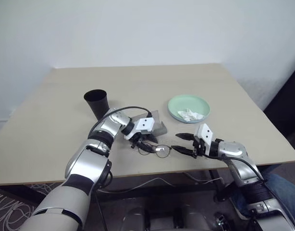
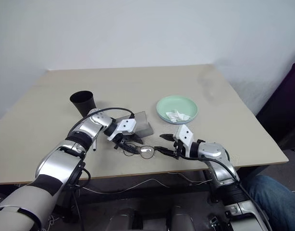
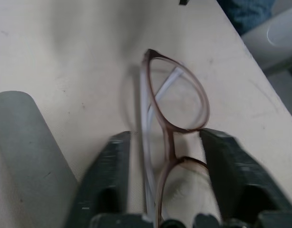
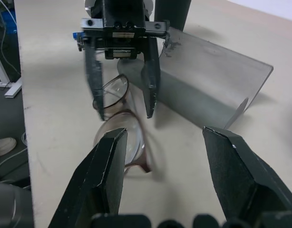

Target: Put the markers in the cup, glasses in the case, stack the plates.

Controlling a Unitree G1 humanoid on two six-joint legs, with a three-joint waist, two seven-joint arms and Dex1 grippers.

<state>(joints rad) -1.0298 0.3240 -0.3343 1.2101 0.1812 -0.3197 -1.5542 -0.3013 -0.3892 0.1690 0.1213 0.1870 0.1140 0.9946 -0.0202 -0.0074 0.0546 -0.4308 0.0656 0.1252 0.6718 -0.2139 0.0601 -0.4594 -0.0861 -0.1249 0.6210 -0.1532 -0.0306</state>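
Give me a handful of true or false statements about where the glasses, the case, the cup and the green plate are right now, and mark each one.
1. The glasses lie on the table between the fingers of the left end effector. True.
2. The glasses are already inside the case. False: they lie on the table beside the grey case, which stands open.
3. The right end effector is clamped on the cup. False: it is open, holds nothing and faces the glasses; the black cup stands apart, farther back on the table.
4. A crumpled white tissue sits in the mint green plate. True.
5. The cup stands upright. True.
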